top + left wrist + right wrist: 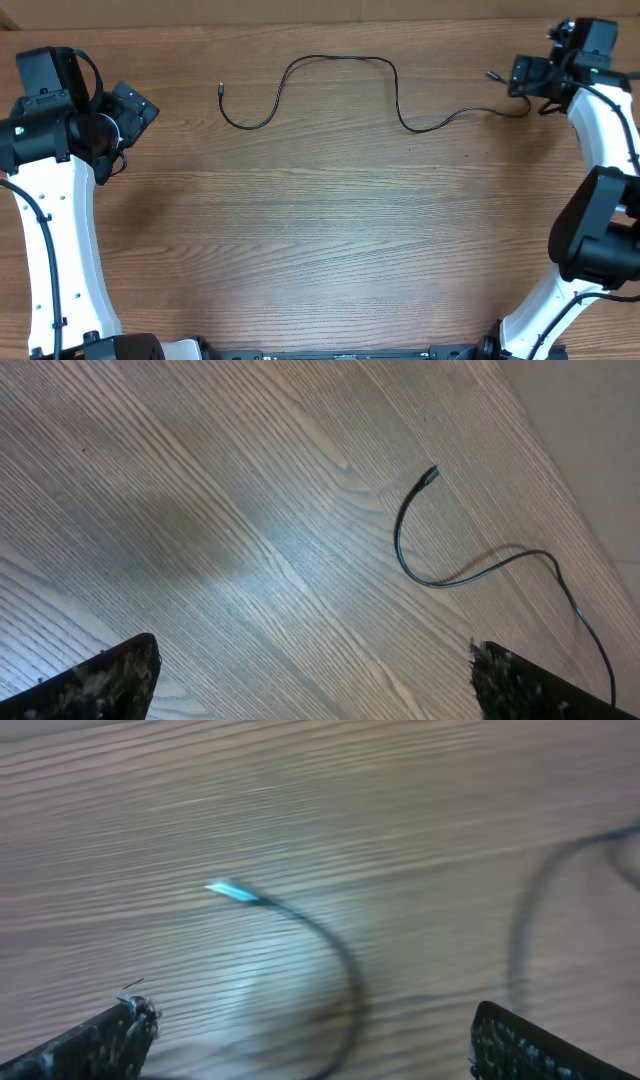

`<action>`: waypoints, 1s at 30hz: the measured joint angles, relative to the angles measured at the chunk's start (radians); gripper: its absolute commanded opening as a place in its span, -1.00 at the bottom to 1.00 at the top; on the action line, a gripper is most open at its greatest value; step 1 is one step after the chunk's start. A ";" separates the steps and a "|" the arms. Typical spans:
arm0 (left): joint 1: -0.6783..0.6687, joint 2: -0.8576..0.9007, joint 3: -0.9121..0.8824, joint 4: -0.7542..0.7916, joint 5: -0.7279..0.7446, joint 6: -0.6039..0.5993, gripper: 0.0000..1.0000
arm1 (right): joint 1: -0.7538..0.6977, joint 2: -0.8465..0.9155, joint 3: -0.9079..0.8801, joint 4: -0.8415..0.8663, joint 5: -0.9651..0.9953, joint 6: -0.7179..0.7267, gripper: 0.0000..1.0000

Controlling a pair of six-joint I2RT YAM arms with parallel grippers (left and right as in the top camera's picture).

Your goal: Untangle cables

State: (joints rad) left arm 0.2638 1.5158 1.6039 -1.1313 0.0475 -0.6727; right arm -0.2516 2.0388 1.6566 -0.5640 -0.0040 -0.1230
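Overhead, apart from a second cable mostly hidden by the right arm, one cable [340, 57] lies across the far part of the table [320, 250], close to its far edge and roughly parallel with it. It runs in loose waves with no crossings: from a small plug end [221, 88] on the left it dips, rises into a flat-topped arch, dips again and trails right to the right gripper [520, 75]. Its other end, a silvery tip [228, 891], lies on the wood just in front of that gripper. The right wrist view is blurred, but the two fingers [100, 1040] stand wide apart at the bottom corners. The cable curves over the wood ahead of them and neither finger touches it.

The left gripper [130, 105] sits near the table's left edge, well apart from the cable's left end. Its jaws are spread wide, with only wood grain between them. In its wrist view the plug end and the first bend lie ahead, near the far edge, with pale floor beyond.

From the cable to the near edge, bare wood stretches between the two arms.
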 measured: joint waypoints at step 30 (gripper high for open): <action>0.000 0.000 0.000 0.000 0.000 0.000 0.99 | 0.733 0.131 0.000 0.369 -0.308 0.213 1.00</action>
State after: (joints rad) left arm 0.2638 1.5158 1.6039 -1.1309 0.0475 -0.6727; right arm 0.4812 2.1700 1.6566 -0.1947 -0.3119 0.0902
